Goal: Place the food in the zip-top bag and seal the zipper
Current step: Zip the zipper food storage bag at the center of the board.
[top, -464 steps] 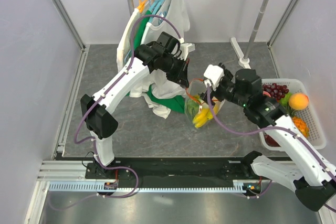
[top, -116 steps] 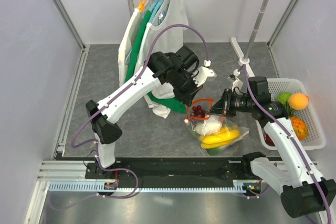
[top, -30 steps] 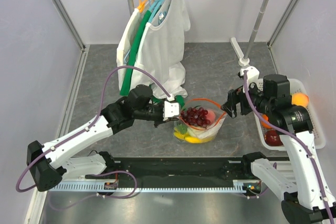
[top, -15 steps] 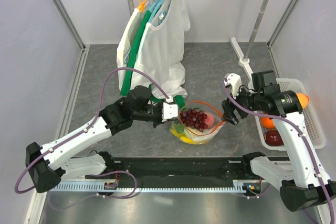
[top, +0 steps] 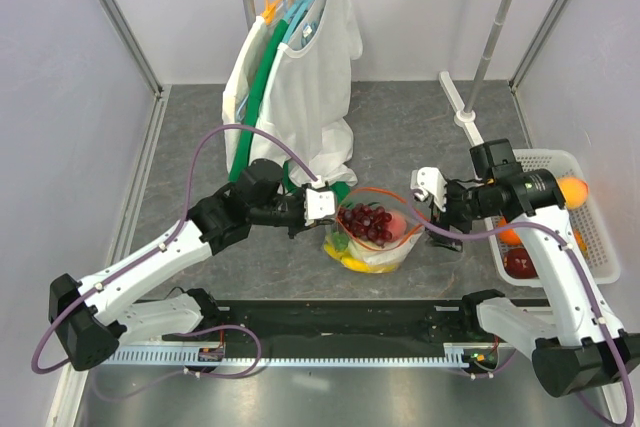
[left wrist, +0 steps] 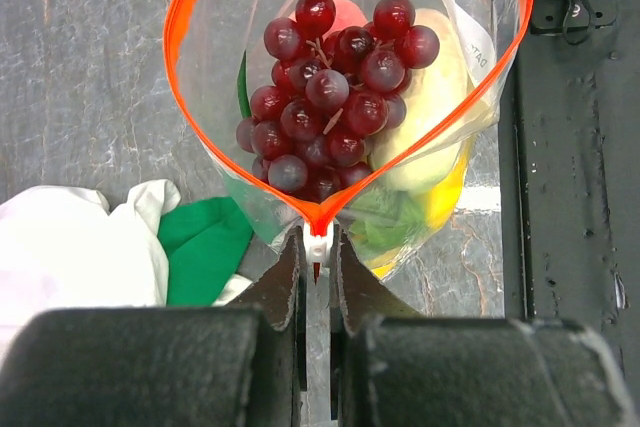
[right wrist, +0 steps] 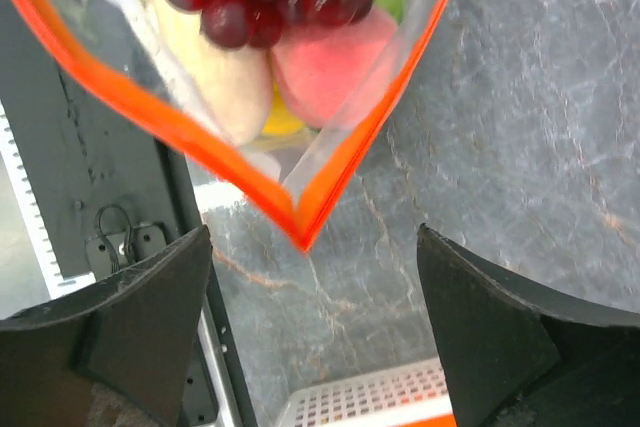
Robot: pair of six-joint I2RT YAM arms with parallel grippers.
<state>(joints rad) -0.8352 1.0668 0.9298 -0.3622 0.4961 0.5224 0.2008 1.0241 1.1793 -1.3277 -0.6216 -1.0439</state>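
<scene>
Left wrist view gives me the clearest read: my left gripper [left wrist: 317, 252] is pinched tight on the end of the zipper [left wrist: 320, 213], right at the small white slider [left wrist: 318, 240], its fingers nearly together. From there the zip-top bag [left wrist: 455, 42] opens away from the gripper, its orange mouth spread in a wide loop. I can see the food [left wrist: 430, 127] inside, with dark red grapes [left wrist: 335, 97] on top of pale, pink and yellow pieces. On the right wrist view, the right gripper [right wrist: 312, 247] stands wide apart and holds nothing. The opposite corner of the bag's mouth sits between its fingers [right wrist: 150, 317], touching neither. From above, the bag sits on the table [top: 200, 127] near the middle of its near edge, between both grippers.
</scene>
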